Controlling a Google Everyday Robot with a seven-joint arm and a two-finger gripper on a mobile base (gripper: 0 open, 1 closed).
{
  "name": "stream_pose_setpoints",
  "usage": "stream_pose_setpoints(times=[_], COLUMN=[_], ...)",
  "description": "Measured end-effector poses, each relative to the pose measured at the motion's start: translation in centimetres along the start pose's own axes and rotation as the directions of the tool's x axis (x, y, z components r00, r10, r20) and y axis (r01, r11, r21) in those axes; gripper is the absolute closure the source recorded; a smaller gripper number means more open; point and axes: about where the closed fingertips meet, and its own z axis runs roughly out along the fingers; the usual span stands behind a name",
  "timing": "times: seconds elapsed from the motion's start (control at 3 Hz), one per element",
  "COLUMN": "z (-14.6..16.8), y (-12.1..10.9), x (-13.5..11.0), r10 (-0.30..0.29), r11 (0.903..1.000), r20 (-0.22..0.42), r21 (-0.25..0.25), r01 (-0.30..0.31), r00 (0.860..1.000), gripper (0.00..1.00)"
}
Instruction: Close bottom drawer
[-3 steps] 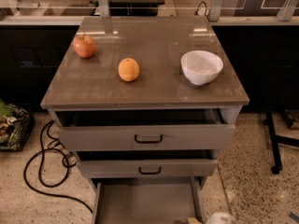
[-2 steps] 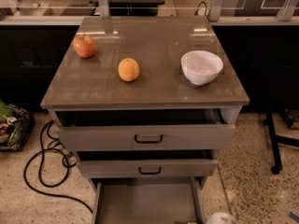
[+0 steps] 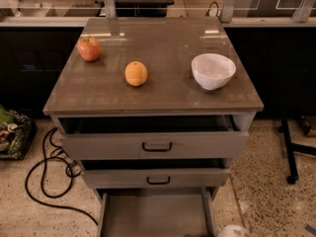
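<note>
The bottom drawer [image 3: 155, 214] of the grey cabinet is pulled far out. Its plain grey tray interior shows, and its front and handle are cut off by the lower edge of the view. The two drawers above, top [image 3: 157, 144] and middle [image 3: 158, 177], each stand slightly open and have black loop handles. My gripper is out of view below the frame. Only a white rounded part of the arm [image 3: 233, 230] shows at the bottom right, beside the open drawer's right side.
On the cabinet top [image 3: 163, 90] lie a red apple [image 3: 89, 49], an orange [image 3: 136, 73] and a white bowl [image 3: 213, 70]. A black cable [image 3: 39, 177] loops on the floor at left next to a bag [image 3: 12, 132]. A black stand leg [image 3: 289, 149] is at right.
</note>
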Motion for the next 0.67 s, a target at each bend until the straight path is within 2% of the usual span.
stream_pose_setpoints(times=[0.33, 0.67], z=[0.06, 0.12], y=[0.08, 0.16], x=[-0.03, -0.06], r10=[0.0, 0.0], r11=[1.0, 1.0], r20=[0.001, 0.002], r21=[-0.002, -0.003], r01=[0.0, 0.0], r00=[1.0, 1.0], gripper=[0.86, 1.0])
